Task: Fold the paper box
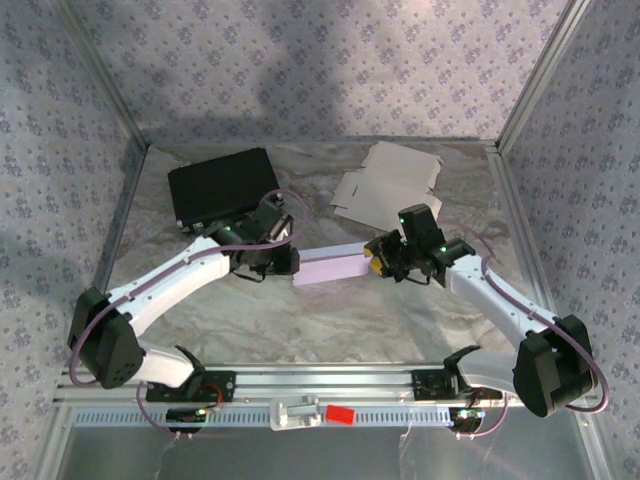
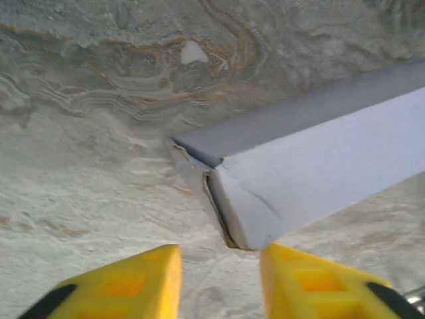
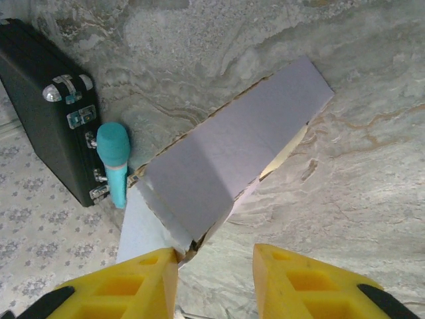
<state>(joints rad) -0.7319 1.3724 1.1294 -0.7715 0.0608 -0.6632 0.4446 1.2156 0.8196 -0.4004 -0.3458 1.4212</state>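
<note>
The paper box is a long, pale lavender, partly folded carton lying on the table between my two grippers. In the left wrist view its near end has a gaping corner seam just beyond my left gripper. That gripper is open with bare table between its yellow fingers, and the right finger is close to the box corner. In the right wrist view the box runs away from my right gripper. It is open too, and its left finger meets the box's near corner.
A black case lies at the back left, with latches and a teal handle-like object beside it in the right wrist view. Flat unfolded cardboard sheets lie at the back centre-right. Patterned walls enclose the table.
</note>
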